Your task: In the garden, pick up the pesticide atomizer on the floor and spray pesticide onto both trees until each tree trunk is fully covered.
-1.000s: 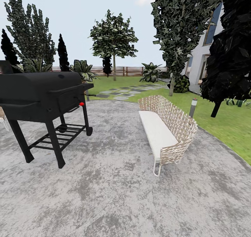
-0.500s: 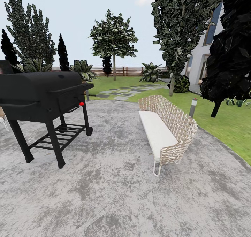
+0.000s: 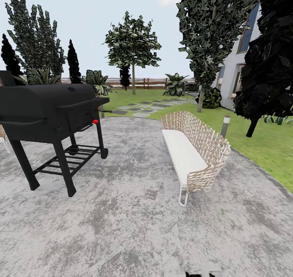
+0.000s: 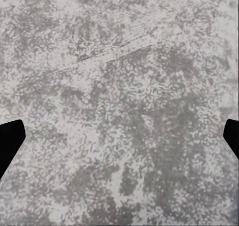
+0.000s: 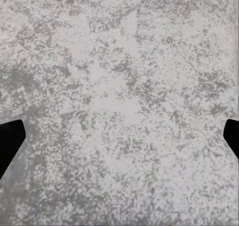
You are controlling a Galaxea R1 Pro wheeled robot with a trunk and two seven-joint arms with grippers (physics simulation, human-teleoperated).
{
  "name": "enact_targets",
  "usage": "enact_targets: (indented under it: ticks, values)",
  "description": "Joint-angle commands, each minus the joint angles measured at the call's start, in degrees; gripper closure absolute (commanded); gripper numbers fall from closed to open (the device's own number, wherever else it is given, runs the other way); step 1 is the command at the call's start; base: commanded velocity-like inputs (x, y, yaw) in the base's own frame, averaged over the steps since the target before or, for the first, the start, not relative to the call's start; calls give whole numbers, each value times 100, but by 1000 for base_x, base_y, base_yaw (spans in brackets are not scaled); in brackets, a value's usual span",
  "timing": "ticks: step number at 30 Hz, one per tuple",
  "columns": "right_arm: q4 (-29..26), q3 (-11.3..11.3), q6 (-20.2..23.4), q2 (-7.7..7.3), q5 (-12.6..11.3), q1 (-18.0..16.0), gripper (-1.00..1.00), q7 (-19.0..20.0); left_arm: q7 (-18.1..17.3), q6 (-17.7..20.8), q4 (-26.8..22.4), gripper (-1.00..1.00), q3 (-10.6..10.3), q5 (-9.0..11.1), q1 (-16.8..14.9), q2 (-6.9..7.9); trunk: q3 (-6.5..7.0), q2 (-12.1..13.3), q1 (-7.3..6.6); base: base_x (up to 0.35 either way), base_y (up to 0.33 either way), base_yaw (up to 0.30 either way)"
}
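Grey patio (image 3: pixel 134 212), black grill (image 3: pixel 49 110), wicker bench (image 3: pixel 195 150)

The patio floor (image 3: pixel 134 212) was mottled grey. The grill (image 3: pixel 49 110) was black with a red knob (image 3: pixel 95 121). The bench (image 3: pixel 195 154) had tan lattice weave and a white cushion. The lawn (image 3: pixel 268 142) was green.

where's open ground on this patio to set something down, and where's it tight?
Widest bare patch: the grey patio in the foreground, bordered by the black grill on the left and the wicker bench on the right. A free lane runs between them toward the stepping stones. Tight: under the grill's rack, and between the bench and the bollard light at the lawn edge.
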Motion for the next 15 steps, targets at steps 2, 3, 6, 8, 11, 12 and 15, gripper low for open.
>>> enact_targets:
  ticks: [2,3,6,8,11,12,15]
  values:
    - [-82,-15,-16,22,7,-235,-100,-5,-11,-243,-160,-100,-20,67,-38,0,-7,-3,0,0,0,0]
    - [-98,-12,-30,22,8,-265,-100,-1,-12,-309,-195,-100,-25,67,-40,0,-7,-3,0,0,0,0]
    - [-123,-15,-127,25,8,-333,-100,5,-5,-567,-327,-100,-37,62,-45,-5,-7,-3,0,0,0,0]
    - [-129,-16,-174,25,9,-344,-100,6,-10,-684,-357,-100,-37,60,-47,-4,-7,-3,0,0,0,0]
    - [-128,-17,-204,30,5,-345,-100,6,-16,-782,-370,-100,-32,61,-48,-2,-7,-3,0,0,0,0]
    - [-125,-21,-213,28,3,-344,-100,7,-17,-834,-373,-100,-30,58,-48,-2,-7,-3,0,0,0,0]
    - [-126,-24,-229,26,1,-342,-100,7,-14,-914,-377,-100,-29,50,-48,-1,-7,-3,0,0,0,0]
